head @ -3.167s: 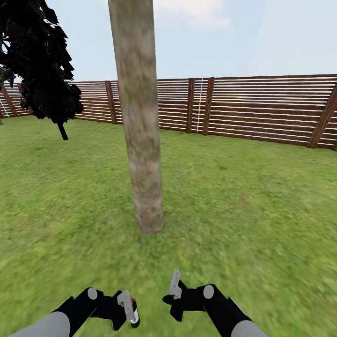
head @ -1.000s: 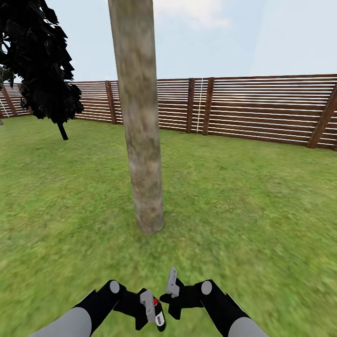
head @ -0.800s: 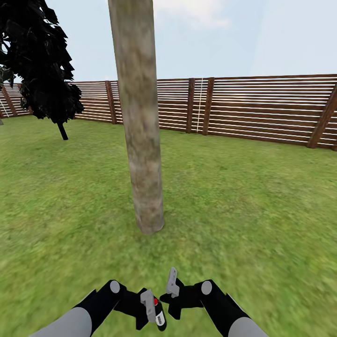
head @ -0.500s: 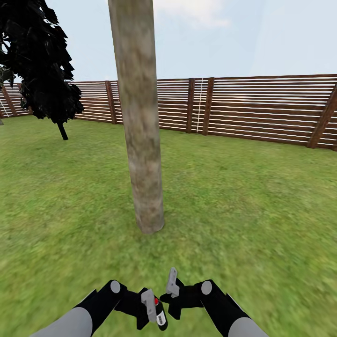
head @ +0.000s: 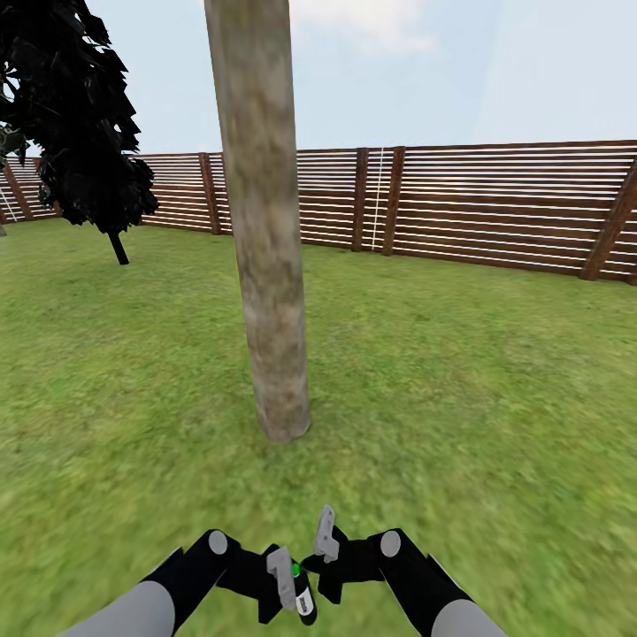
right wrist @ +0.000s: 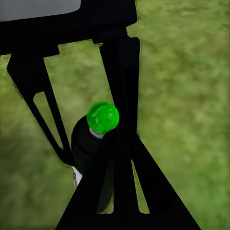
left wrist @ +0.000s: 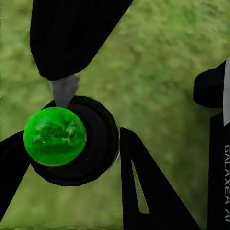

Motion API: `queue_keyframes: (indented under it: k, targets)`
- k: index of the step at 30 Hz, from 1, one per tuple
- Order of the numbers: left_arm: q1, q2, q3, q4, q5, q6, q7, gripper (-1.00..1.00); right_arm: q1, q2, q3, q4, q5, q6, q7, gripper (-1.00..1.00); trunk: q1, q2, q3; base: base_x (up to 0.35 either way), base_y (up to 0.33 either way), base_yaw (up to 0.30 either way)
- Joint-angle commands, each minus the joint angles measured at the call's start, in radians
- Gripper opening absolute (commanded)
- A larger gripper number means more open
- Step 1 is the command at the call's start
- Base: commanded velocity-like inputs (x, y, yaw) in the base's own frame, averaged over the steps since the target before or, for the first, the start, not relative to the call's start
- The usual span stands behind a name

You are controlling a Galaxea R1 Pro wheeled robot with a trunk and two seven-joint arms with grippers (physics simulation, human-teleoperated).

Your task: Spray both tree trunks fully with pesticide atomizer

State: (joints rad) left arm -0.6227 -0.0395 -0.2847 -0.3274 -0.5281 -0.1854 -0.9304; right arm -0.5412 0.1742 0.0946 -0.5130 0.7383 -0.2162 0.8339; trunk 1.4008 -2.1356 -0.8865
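Low on the grass (head: 460, 398), left gripper (head: 293, 588) clamped on pesticide atomizer (head: 303, 597), its top green, right gripper (head: 320, 550) fingers' spacing unclear, tree trunk (head: 265, 265) ahead.

Tree trunk (head: 265, 265) ahead on lawn (head: 460, 389), fence (head: 495, 208) behind

Left pincer (left wrist: 72, 143) clamping green-topped pesticide atomizer (left wrist: 72, 140) above grass (left wrist: 163, 72).

The tree trunk (head: 264, 221) runs off the head view's top edge, its leaves unseen, and the grass (head: 460, 398) is blurred.
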Motion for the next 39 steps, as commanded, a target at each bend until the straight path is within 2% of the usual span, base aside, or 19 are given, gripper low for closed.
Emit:
queue_keyframes:
  k: [1, 4, 5, 11, 14, 15, 17, 18, 20, 22, 26, 28, 30, 31, 32, 34, 36, 37, 39]
  targets:
    - [0.0, 0.002, 0.003, -0.001, -0.01, -0.009, 0.0, -1.0, 0.0, 0.0, -0.001, -0.001, 0.01, -0.006, 0.001, -1.0, 0.0, 0.0, -0.001, 0.0, 0.0, 0.0]
    - [0.004, 0.018, 0.003, 0.0, -0.015, -0.009, 0.001, -1.0, 0.0, 0.0, -0.001, -0.002, 0.01, -0.006, 0.001, -1.0, 0.0, 0.0, -0.001, 0.0, 0.0, 0.0]
    - [0.007, 0.033, 0.003, 0.0, -0.016, -0.009, 0.002, -1.0, 0.0, 0.0, -0.001, -0.002, 0.01, -0.006, 0.001, -1.0, 0.0, 0.0, -0.001, 0.0, 0.0, 0.0]
    - [0.013, 0.148, -0.003, 0.001, -0.019, -0.011, 0.003, -1.0, 0.0, 0.0, -0.001, -0.002, 0.01, -0.006, 0.001, -1.0, 0.0, 0.0, -0.001, 0.0, 0.0, 0.0]
    - [0.014, 0.191, -0.003, 0.001, -0.019, -0.011, 0.004, -1.0, 0.0, 0.0, -0.001, -0.002, 0.011, -0.006, 0.001, -1.0, 0.0, 0.0, -0.001, 0.0, 0.0, 0.0]
    - [0.014, 0.217, -0.004, 0.001, -0.019, -0.011, 0.004, -1.0, 0.0, 0.0, -0.001, -0.002, 0.011, -0.006, 0.001, -1.0, 0.0, 0.0, -0.001, 0.0, 0.0, 0.0]
    - [0.014, 0.247, -0.004, 0.002, -0.019, -0.012, 0.004, -1.0, 0.0, 0.0, -0.001, -0.001, 0.011, -0.006, 0.001, -1.0, 0.0, 0.0, -0.001, 0.0, 0.0, 0.0]
    - [0.014, 0.265, -0.004, 0.002, -0.02, -0.012, 0.004, -1.0, 0.0, 0.0, -0.001, -0.001, 0.011, -0.006, 0.001, 1.0, 0.0, 0.0, -0.001, 0.0, 0.0, 0.0]
    - [0.014, 0.31, 0.0, 0.003, -0.019, -0.023, 0.004, -1.0, 0.0, -0.001, -0.002, 0.003, 0.012, -0.006, 0.001, 1.0, 0.0, 0.0, -0.001, 0.0, 0.0, 0.0]
    - [0.014, 0.336, 0.003, 0.005, -0.018, -0.038, 0.004, -1.0, 0.0, -0.002, -0.002, 0.003, 0.012, -0.007, 0.001, 1.0, 0.0, 0.0, -0.001, 0.0, 0.0, 0.0]
    - [0.014, 0.353, 0.005, 0.005, -0.018, -0.042, 0.021, -1.0, 0.0, -0.009, -0.004, 0.005, 0.013, -0.009, -0.005, 1.0, 0.0, 0.0, -0.001, 0.0, 0.0, 0.0]
    - [0.014, 0.355, 0.006, 0.009, -0.017, -0.037, 0.067, -1.0, 0.0, -0.027, -0.009, 0.005, 0.011, -0.01, -0.019, 1.0, 0.0, 0.0, -0.001, 0.0, 0.0, 0.0]
    - [0.014, 0.355, 0.013, 0.016, -0.004, -0.033, 0.182, -1.0, 0.001, -0.072, -0.02, 0.008, 0.003, -0.011, -0.092, 1.0, 0.0, 0.0, -0.001, 0.0, 0.0, 0.0]
    - [0.014, 0.354, 0.028, 0.021, 0.015, -0.032, 0.26, -1.0, 0.003, -0.111, -0.058, 0.029, -0.016, -0.011, -0.179, 1.0, 0.0, 0.0, -0.001, 0.0, 0.0, 0.0]
    - [0.014, 0.351, 0.047, 0.037, 0.035, -0.031, 0.309, -1.0, 0.004, -0.133, -0.111, 0.069, -0.041, -0.011, -0.249, 1.0, 0.0, 0.0, -0.001, 0.0, 0.0, 0.0]
    - [0.014, 0.346, 0.092, 0.074, 0.082, -0.031, 0.368, -1.0, 0.005, -0.155, -0.205, 0.148, -0.077, -0.012, -0.352, 1.0, 0.0, 0.0, -0.001, 0.0, 0.0, 0.0]
    - [0.014, 0.343, 0.164, 0.114, 0.155, -0.031, 0.429, -1.0, 0.006, -0.185, -0.299, 0.225, -0.098, -0.014, -0.482, 1.0, 0.0, 0.0, -0.001, 0.0, 0.0, 0.0]
    - [0.014, 0.341, 0.218, 0.139, 0.213, -0.031, 0.475, -1.0, 0.006, -0.198, -0.35, 0.264, -0.105, -0.016, -0.584, 1.0, 0.0, 0.0, -0.001, 0.0, 0.0, 0.0]
    - [0.014, 0.339, 0.294, 0.17, 0.3, -0.026, 0.586, -1.0, 0.011, -0.209, -0.421, 0.299, -0.112, -0.041, -0.78, 1.0, 0.0, 0.0, -0.001, 0.0, 0.0, 0.0]
